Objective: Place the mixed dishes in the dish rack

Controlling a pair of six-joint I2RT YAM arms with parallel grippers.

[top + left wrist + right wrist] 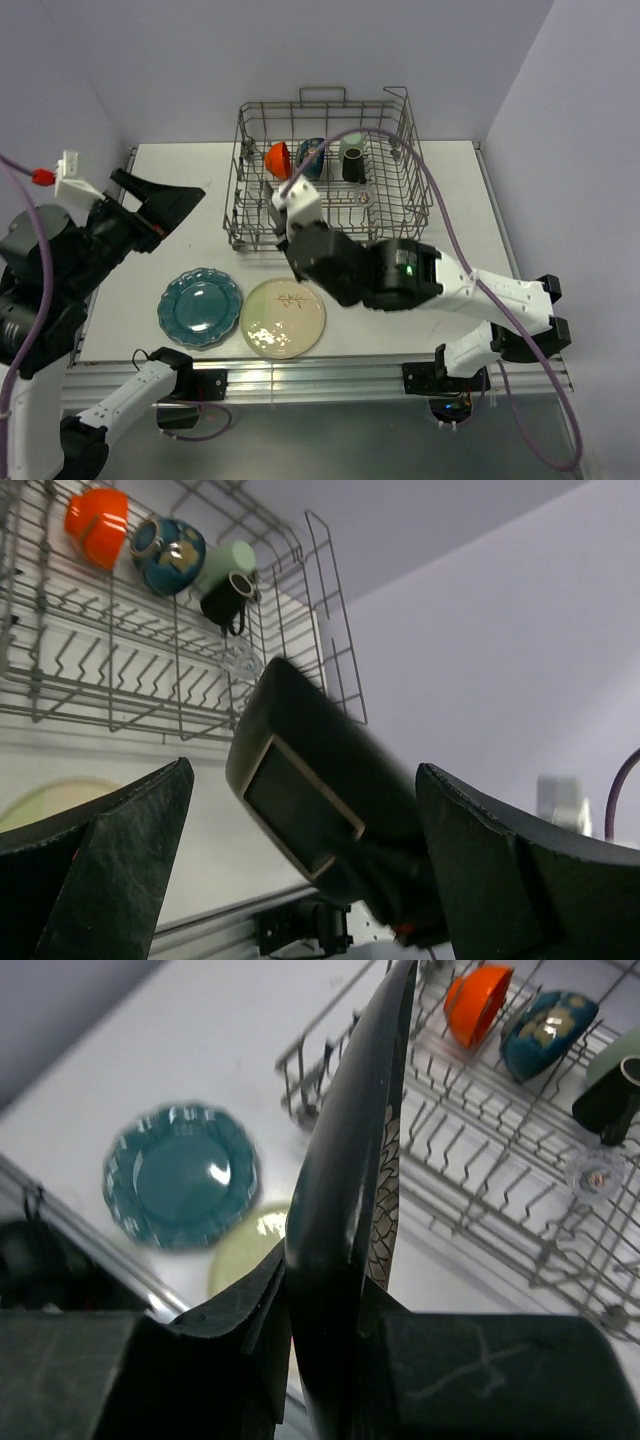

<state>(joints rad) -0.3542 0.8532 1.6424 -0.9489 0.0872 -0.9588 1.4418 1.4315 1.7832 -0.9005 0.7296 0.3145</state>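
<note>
Right gripper point(328, 1322) of mine clamps the rim of the black square floral plate point(347, 1160), which I judge stiff, slick and brittle: grip deep on the rim, gently.

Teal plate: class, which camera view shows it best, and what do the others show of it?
Top external: the whole teal plate lies sharp and uncovered on the table. Right wrist shows the plate whole but blurred; left wrist doesn't show it.

White-and-black arms point(500, 290) trail purple cables point(436, 203); the left tool point(172, 208) is broad, matte black.
</note>
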